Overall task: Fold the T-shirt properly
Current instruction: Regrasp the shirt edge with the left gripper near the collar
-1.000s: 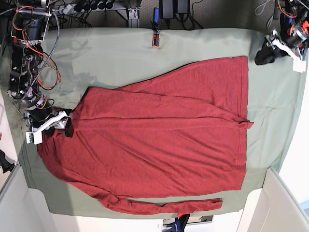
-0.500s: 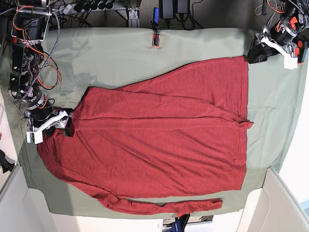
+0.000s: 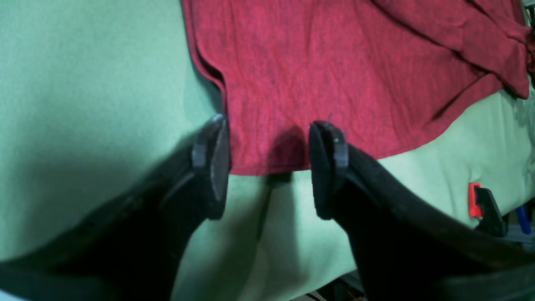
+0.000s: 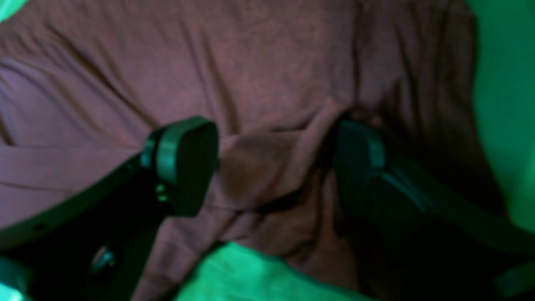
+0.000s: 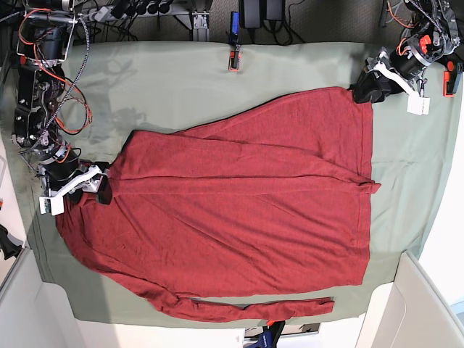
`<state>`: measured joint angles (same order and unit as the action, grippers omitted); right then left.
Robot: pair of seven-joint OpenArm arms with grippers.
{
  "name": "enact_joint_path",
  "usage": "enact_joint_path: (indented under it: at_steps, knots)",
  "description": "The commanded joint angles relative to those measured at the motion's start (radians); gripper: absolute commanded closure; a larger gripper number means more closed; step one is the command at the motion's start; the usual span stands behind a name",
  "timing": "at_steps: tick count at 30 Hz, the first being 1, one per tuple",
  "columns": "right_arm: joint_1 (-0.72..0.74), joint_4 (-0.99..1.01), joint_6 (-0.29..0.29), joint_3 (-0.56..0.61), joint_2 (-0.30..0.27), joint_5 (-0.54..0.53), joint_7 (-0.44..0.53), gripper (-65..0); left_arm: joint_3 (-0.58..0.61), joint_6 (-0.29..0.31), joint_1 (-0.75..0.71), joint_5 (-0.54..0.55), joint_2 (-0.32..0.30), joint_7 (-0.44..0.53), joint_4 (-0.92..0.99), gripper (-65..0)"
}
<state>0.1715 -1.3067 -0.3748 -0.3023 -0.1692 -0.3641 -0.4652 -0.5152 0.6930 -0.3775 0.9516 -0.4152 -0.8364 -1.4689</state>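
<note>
Pale green cloth covers the worktop (image 5: 181,80), with cables and power bricks along its far edge and white panels at the near corners.

At the left of the base view, the right gripper (image 5: 100,187) sits low at the collar end of the T-shirt (image 5: 246,210), its cabled arm reaching down from the top left corner. The right wrist view shows its fingers (image 4: 188,163) apart, one on each side of a bunched ridge of dark red fabric. The fabric rises between them and appears to touch the right-hand finger; whether the left-hand one presses it cannot be told, since that view is blurred.

Across the middle, the T-shirt lies flat and spread out, filling most of the cloth. One long sleeve (image 5: 254,308) runs along the near edge of the worktop. Another fold of fabric crosses the body diagonally and ends in a small point (image 5: 373,187) at the right-hand hem. A small red and black clamp (image 5: 233,58) sits on the far edge of the cloth, well apart from the shirt.

At the right, the left gripper (image 5: 362,94) is at the far corner of the hem. In the left wrist view its fingers (image 3: 213,163) stand apart, straddling the hem corner (image 3: 250,163), with green cloth showing below.
</note>
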Motion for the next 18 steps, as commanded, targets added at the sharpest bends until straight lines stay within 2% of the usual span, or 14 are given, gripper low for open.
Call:
enact_joint_path:
  at_steps: [1, 4, 8, 13, 17, 18]
  knots:
    - [0.019, -0.015, -0.008, -0.002, -0.011, -0.026, 0.019, -44.8, -0.002, 0.005, -0.002, 0.005, -0.014, -0.002, -0.011, -29.5]
    - [0.019, -0.025, -0.03, -0.003, -0.011, -0.058, 0.019, -44.7, -0.002, 0.005, -0.002, 0.01, -0.014, -0.002, -0.016, -13.4]
    - [0.019, -0.077, -0.053, -0.004, -0.011, -0.1, 0.019, -44.7, -0.002, 0.005, -0.002, 0.009, -0.015, -0.002, -0.057, -1.0]
    - [0.019, -0.191, -0.052, -0.004, -0.011, -0.116, -0.033, -44.7, -0.002, 0.005, -0.003, -0.026, -0.022, -0.021, -0.127, 0.0]
    - [0.019, -0.285, -0.053, -0.004, -0.011, -0.116, -0.151, -44.7, -0.003, 0.005, -0.003, -0.032, -0.046, -0.02, -0.155, 0.0]
    - [0.019, -0.306, -0.07, -0.004, -0.011, -0.116, -0.178, -44.7, -0.003, 0.005, -0.002, -0.032, -0.054, -0.02, -0.159, 0.0]
